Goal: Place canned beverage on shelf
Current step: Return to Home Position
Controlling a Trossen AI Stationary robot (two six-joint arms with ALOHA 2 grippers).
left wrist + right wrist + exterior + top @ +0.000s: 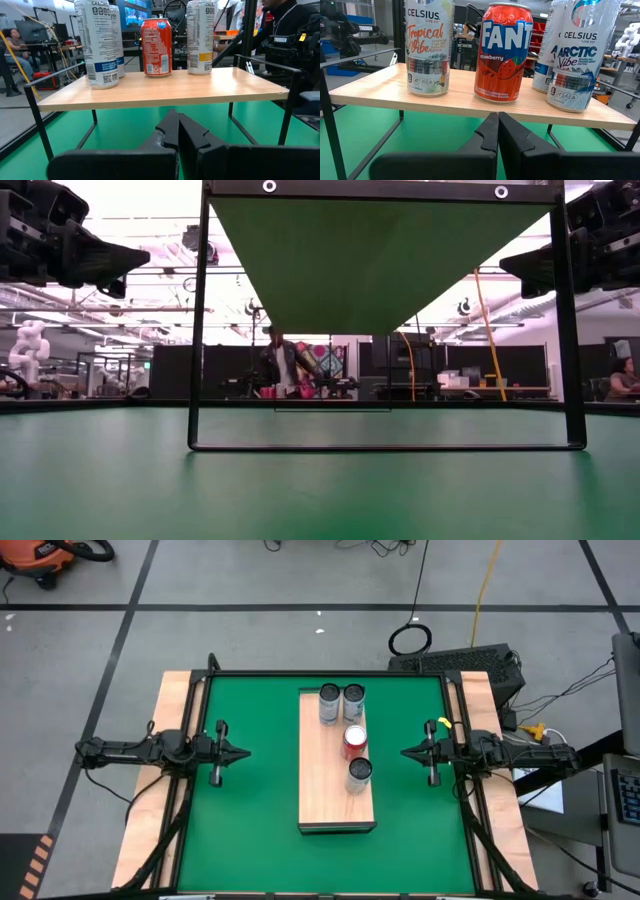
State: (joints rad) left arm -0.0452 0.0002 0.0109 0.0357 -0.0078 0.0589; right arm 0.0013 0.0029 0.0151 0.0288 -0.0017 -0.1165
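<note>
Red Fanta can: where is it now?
In the high view the red can stands on the shelf, right side, between the white-yellow can and two white-blue cans.

The shelf [460, 101] is seen as light wood with fine grain, matt and smooth, carried on thin black metal legs [37, 122]. The cans [503, 52] are made of glossy printed metal. The table [260, 790] is covered in matt green.
</note>
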